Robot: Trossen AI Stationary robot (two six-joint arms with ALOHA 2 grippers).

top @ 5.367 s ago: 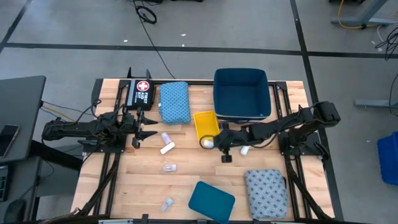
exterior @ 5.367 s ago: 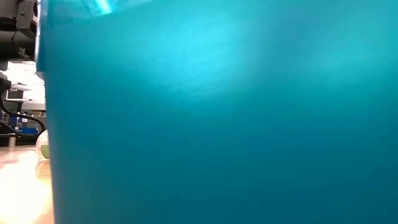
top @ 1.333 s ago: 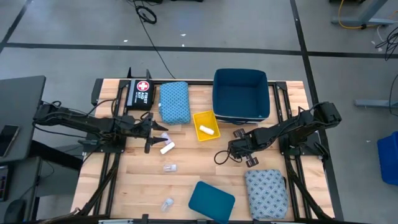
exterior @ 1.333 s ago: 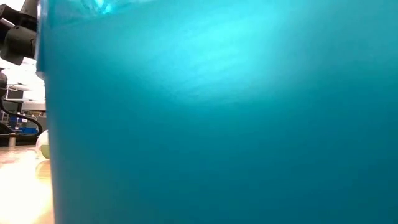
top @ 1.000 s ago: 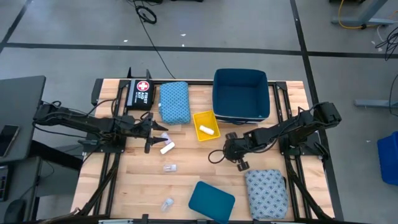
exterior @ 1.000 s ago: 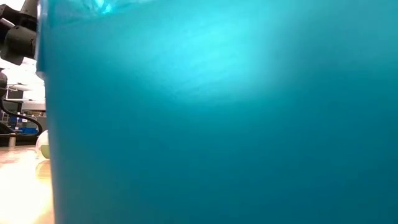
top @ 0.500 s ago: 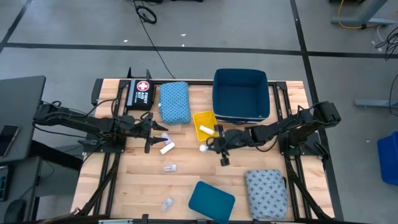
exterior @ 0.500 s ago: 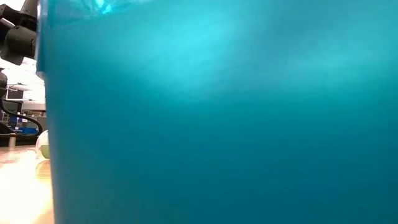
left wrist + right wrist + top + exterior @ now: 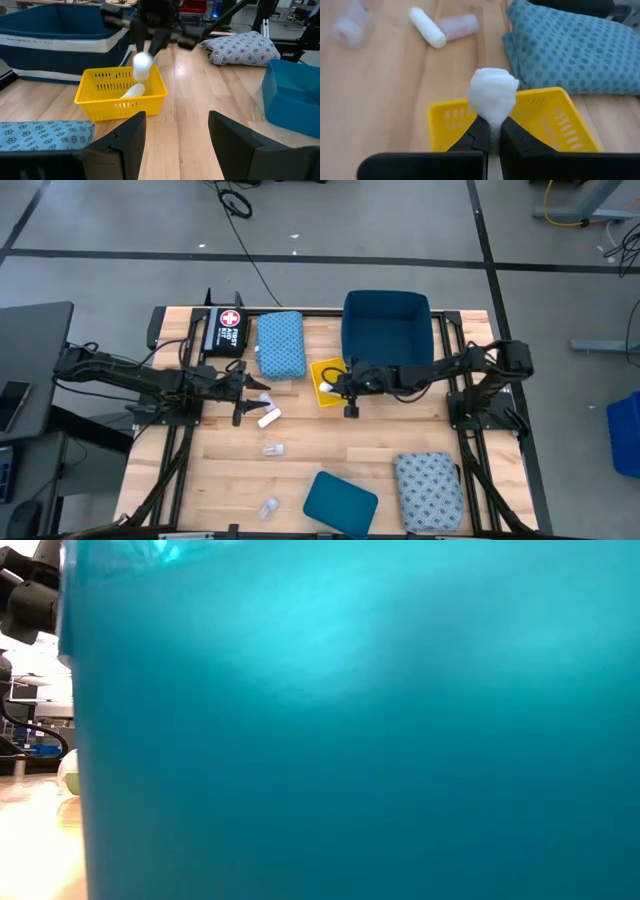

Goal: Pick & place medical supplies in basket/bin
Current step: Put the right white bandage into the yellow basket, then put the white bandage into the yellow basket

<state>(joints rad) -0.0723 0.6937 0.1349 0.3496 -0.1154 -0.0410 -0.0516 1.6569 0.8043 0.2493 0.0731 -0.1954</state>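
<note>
White roll (image 9: 491,98) pinched in right hand (image 9: 490,131) | above yellow basket (image 9: 560,131)

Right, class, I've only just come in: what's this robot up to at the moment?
The right gripper is shut on a white roll, holding it over the yellow basket, which already has one roll inside. The left gripper waits open beside another roll on the table.

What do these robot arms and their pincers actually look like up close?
Both arms are dark, slim, jointed limbs of black segments. The left gripper ends in two broad, matte black, wedge-shaped fingers. The right gripper has two narrow, smooth black fingers. No markings are visible.
</note>
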